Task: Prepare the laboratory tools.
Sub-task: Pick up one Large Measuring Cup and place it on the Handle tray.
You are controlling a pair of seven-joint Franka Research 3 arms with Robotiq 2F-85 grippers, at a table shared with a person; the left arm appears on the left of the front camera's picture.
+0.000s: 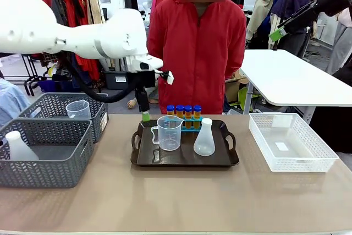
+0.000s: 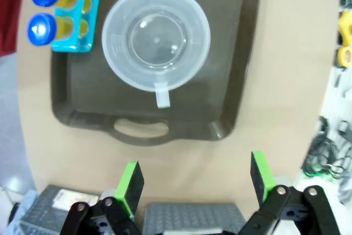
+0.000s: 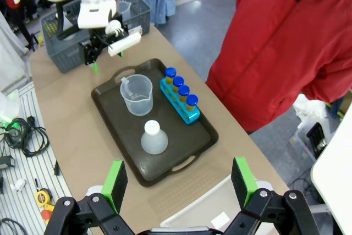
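The left gripper [image 2: 195, 182] hangs wide apart and empty beside the brown tray [image 2: 71, 103]. The right gripper [image 3: 179, 182] is wide apart too, high up off to the right of the tray.

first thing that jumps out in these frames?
The dark tray mid-table, holding a clear jug, a white flask and a blue rack of four blue-capped orange tubes at its far edge. The left gripper hangs open by the tray's left handle, and a person in red stands right behind the table.
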